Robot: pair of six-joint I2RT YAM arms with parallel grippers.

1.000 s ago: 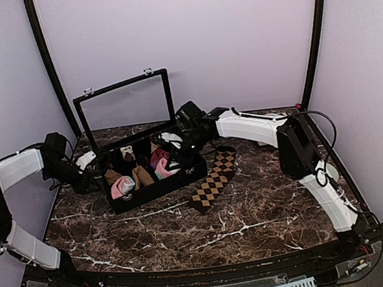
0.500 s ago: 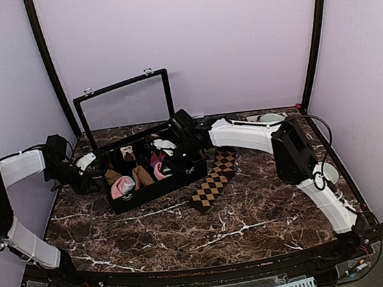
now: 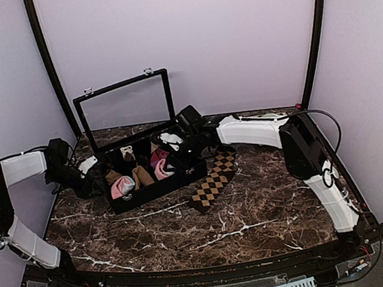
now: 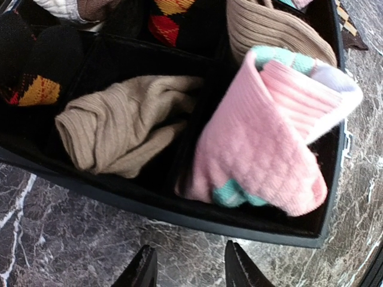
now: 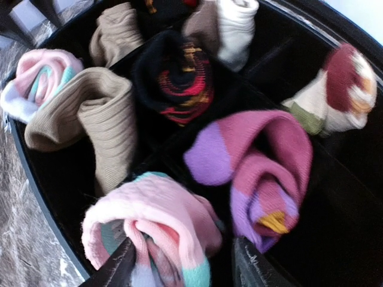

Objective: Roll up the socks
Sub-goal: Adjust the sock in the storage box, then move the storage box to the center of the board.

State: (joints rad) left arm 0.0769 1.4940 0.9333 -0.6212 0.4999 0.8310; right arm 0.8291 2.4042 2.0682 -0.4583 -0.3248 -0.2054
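The pink sock (image 5: 157, 230) with mint-green trim is rolled up in a front compartment of the black box (image 3: 156, 187). My right gripper (image 5: 182, 252) hangs over it, open, one finger on each side of the roll. In the top view that gripper (image 3: 179, 157) is above the box's right half. The dark brown sock (image 3: 213, 177) with tan diamond checks lies flat on the marble just right of the box. My left gripper (image 4: 190, 251) is open and empty over bare marble, just outside the box wall (image 4: 179, 209) at its left end (image 3: 97, 176).
The box's glass lid (image 3: 126, 108) stands open at the back. Other rolls fill the compartments: another pink one (image 4: 269, 137), tan ones (image 4: 119, 128), a black argyle one (image 5: 173, 75), a purple and magenta one (image 5: 257, 161), a white one (image 5: 236, 24).
The right gripper's jaws have spread apart, letting go of the pink roll inside the box. Its wrist swung left, then back a little. The left arm has barely moved.
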